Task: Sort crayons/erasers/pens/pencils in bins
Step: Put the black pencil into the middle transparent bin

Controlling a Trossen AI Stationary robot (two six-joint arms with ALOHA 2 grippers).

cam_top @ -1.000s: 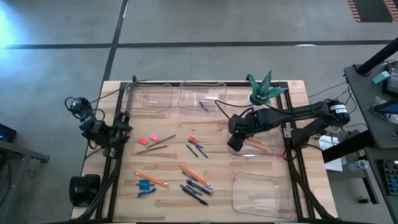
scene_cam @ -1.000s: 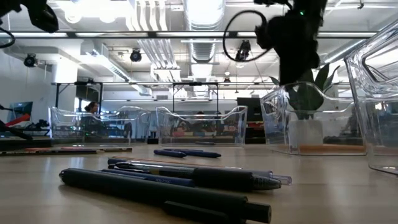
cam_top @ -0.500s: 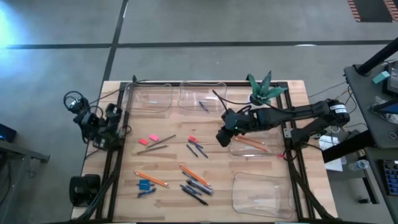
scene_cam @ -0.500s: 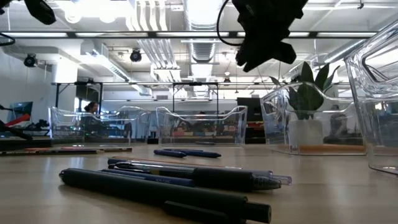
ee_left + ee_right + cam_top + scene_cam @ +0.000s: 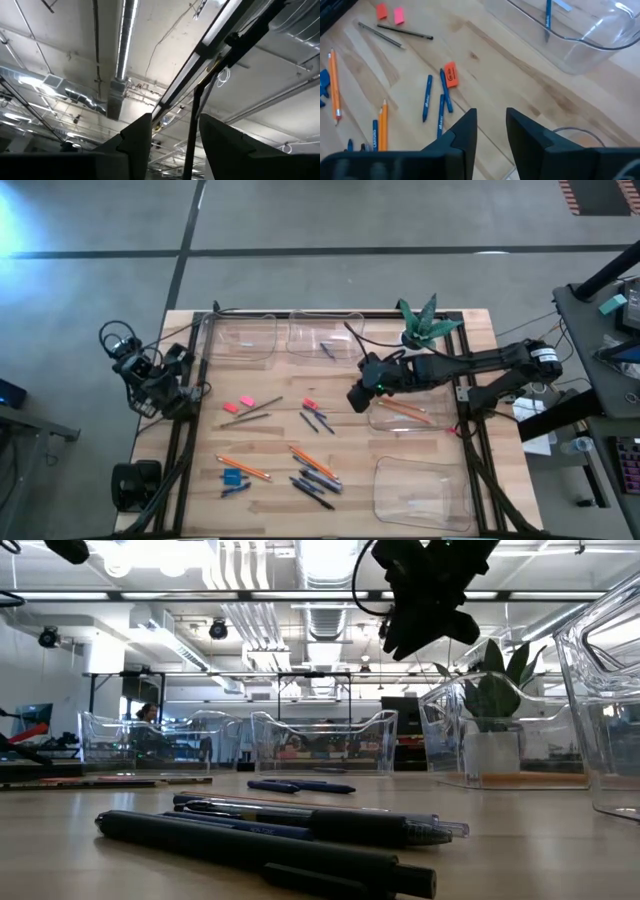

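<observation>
My right gripper point(image 5: 357, 398) point(image 5: 491, 120) is open and empty. It hovers above the table's middle, just left of the middle right bin point(image 5: 425, 423), which holds orange pencils point(image 5: 405, 410). Below and ahead of it lie three blue crayons point(image 5: 427, 97) and an orange-red eraser point(image 5: 450, 74). Farther left lie two pink erasers point(image 5: 240, 404). Orange pencils point(image 5: 243, 468), a blue eraser point(image 5: 233, 476) and dark pens point(image 5: 315, 485) lie near the front. The far middle bin point(image 5: 325, 330) holds a blue crayon point(image 5: 547, 15). My left gripper point(image 5: 165, 375) point(image 5: 175, 125) is open and points up at the ceiling, off the table's left edge.
An empty bin point(image 5: 240, 335) stands at the far left and another bin point(image 5: 420, 492) at the near right. A potted plant point(image 5: 420, 320) stands at the far right. Two thin dark sticks point(image 5: 405, 32) lie beside the pink erasers. Black frame rails run along both table sides.
My right gripper has moved from over the middle right bin toward the table's left and slightly far, and now hovers over the bare wood near the crayons. My left arm has drawn back a little toward the table's left edge.
</observation>
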